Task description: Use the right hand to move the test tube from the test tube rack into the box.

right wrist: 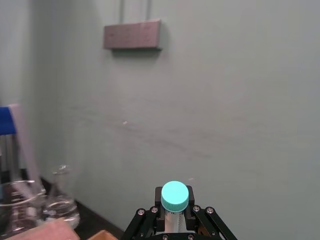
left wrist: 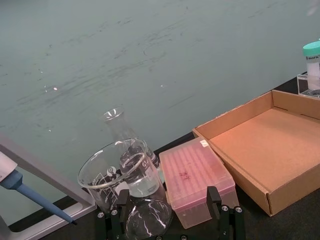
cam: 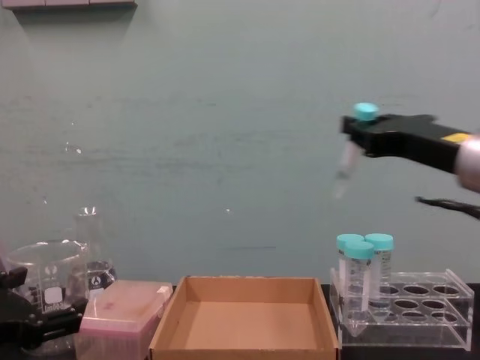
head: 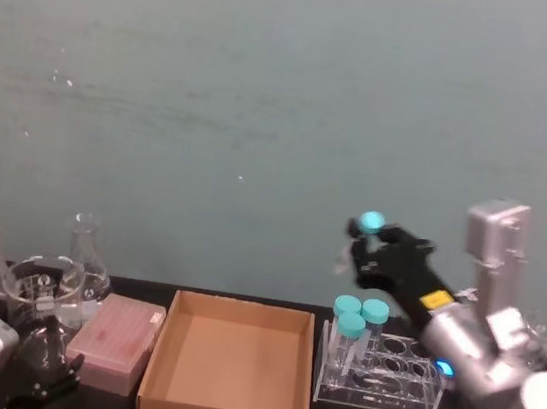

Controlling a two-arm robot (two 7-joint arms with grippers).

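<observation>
My right gripper [cam: 360, 136] hangs in the air above the clear test tube rack [cam: 420, 315], shut on the slim test tube [cam: 347, 161] just under its teal cap. The tube's pointed tip hangs down and tilts a little toward the box. From the head view the right gripper [head: 374, 246] holds the tube [head: 372, 222] over the rack [head: 401, 383]. The tube's cap [right wrist: 175, 196] sits between the fingers of the right gripper [right wrist: 175, 215]. The brown cardboard box [head: 233, 356] [cam: 247, 322] [left wrist: 270, 145] lies open-topped just left of the rack. My left gripper [left wrist: 167, 220] rests open at the table's left end.
Wider teal-capped tubes [head: 350, 326] [cam: 360, 259] stand at the rack's left end. A pink plastic box [head: 114, 340] lies left of the cardboard box. Behind it stand a beaker [head: 40, 290] and a flask [head: 85, 260]. A blue-tipped pipette [left wrist: 30, 195] leans at the far left.
</observation>
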